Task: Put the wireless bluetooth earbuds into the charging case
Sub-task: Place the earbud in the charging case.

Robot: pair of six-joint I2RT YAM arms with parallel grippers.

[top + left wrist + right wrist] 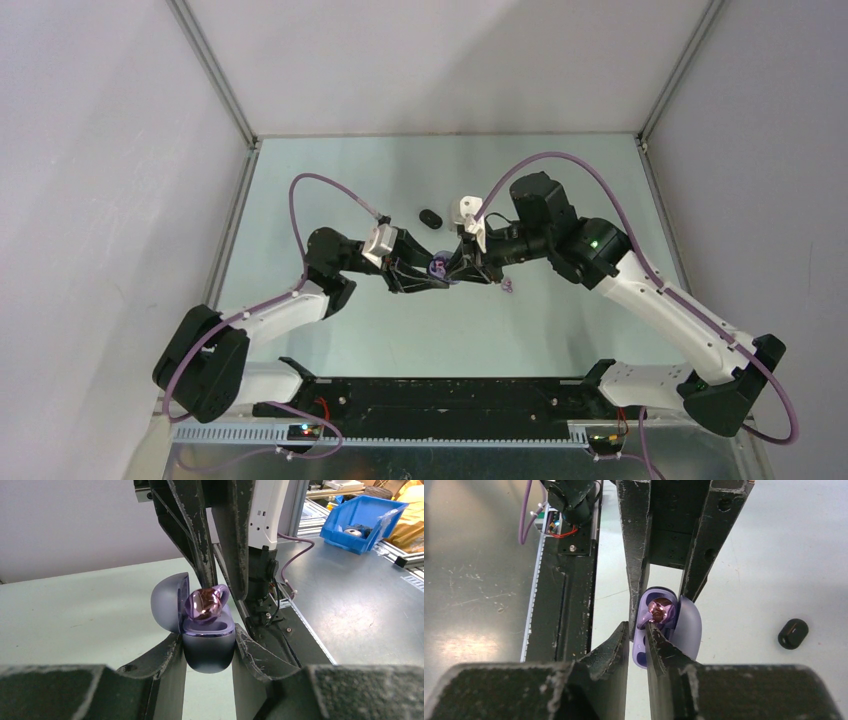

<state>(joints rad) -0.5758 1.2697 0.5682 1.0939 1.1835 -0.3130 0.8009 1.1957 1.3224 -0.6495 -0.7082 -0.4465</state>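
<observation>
Meeting over the middle of the table (330,190), the two arms bring their tips together in the top view. The left gripper (418,274) reaches in from the left of the frame and the right gripper (462,262) from the right, with the pale purple charging case (438,268) between them. A small black oval object (430,217) lies on the table just above them in the frame, apart from both. In the left wrist view, the left gripper's own fingers (165,660) rise from the bottom edge and clamp the lower half of the case from both sides, touching it. The case stands upright with its lid swung open toward the left of the frame. The purple earbud (202,605) rests tilted at the mouth of the case, not down in its well. The right gripper's two fingers come down from the top of the frame, one close on each side of the bud. A blue bin (362,520) sits in the upper right corner, well away. In the right wrist view, the right gripper's fingers rise from the bottom edge with only a narrow gap, their tips at the bud over the open case. Whether they actually pinch the bud is hard to tell from here. The left gripper's fingers descend from the top of the frame on either side of the case, and the black object lies at the right of the frame, well apart.
</observation>
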